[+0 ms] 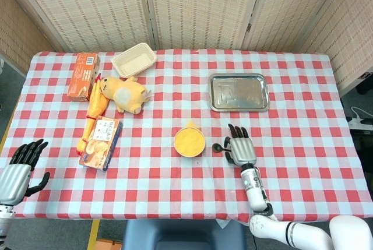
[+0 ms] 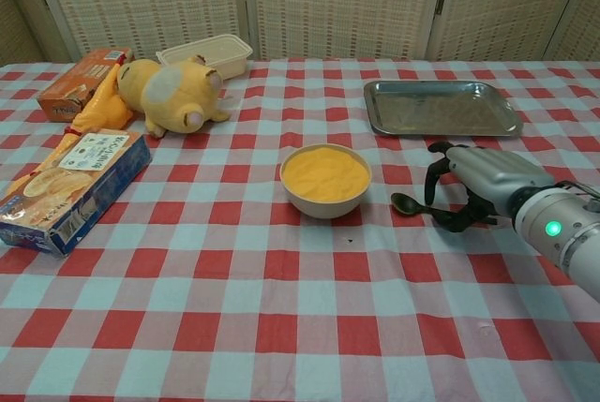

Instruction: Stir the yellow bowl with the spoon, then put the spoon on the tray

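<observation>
The right hand (image 2: 466, 194) sits arched over the handle of the spoon (image 2: 409, 203), its fingers (image 2: 433, 185) curled down toward the cloth on the bowl-ward side and its thumb hooked under from the near side; whether they have actually closed on the handle I cannot tell, since the hand hides that part of the spoon; parts of the handle show, and so does the spoon's dark bowl, lying on the checked table (image 2: 281, 308) just beyond the fingertips, between them and the yellow bowl (image 2: 325, 178); the tray (image 2: 441, 107) lies well beyond the back of the hand, on its far side.

As a judgement, the risk is a shallow pinch on a thin, low handle; the fingers may scrape the cloth and skid the spoon toward the yellow bowl, or lift it crooked so it twists out on the way up; a swing toward the bowl could also knock its rim and spill the yellow filling.

The chest view shows the arch of the fingers and the gap beneath them; the head view flattens that, yet it alone shows the left hand (image 1: 18, 165), spread with nothing in it and far from the fingers at the table's near corner.
</observation>
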Available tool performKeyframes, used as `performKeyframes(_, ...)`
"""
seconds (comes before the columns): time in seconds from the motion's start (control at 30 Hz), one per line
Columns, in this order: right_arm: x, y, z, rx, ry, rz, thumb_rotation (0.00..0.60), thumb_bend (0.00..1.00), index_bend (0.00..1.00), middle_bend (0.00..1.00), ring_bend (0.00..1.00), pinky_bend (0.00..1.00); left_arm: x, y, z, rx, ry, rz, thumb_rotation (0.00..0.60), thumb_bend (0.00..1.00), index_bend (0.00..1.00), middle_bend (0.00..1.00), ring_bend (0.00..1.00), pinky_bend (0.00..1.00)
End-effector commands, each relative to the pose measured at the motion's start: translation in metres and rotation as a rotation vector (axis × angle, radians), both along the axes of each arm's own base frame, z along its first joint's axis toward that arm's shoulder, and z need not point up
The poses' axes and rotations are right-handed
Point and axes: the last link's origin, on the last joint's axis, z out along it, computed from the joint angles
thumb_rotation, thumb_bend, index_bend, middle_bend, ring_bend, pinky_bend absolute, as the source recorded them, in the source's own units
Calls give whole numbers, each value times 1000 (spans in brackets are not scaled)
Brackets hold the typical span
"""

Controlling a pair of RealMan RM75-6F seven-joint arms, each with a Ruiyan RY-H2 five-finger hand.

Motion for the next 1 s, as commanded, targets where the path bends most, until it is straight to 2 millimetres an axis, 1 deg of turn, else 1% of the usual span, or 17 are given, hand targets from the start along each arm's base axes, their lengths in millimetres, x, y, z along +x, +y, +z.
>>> performKeyframes(0.03,1,0,-2,2,-6,0,600,354,483,0,0,0,0,0,0,2,-1,2,600,443,0,0,0,36)
performKeyframes(0.63,3,0,-9,5,-18,1,600,354,542,0,0,0,-1,0,1,1,-1,7,600,442,0,0,0,37)
performKeyframes(0.87,5,0,-7,-8,-27,7,600,354,606,28,0,0,-1,0,2,4,-4,8,600,443,0,0,0,37)
performKeyframes(1.0,7,1,-2,-28,-38,20,600,354,630,40,0,0,-1,-1,3,6,-6,6,600,444,0,0,0,38)
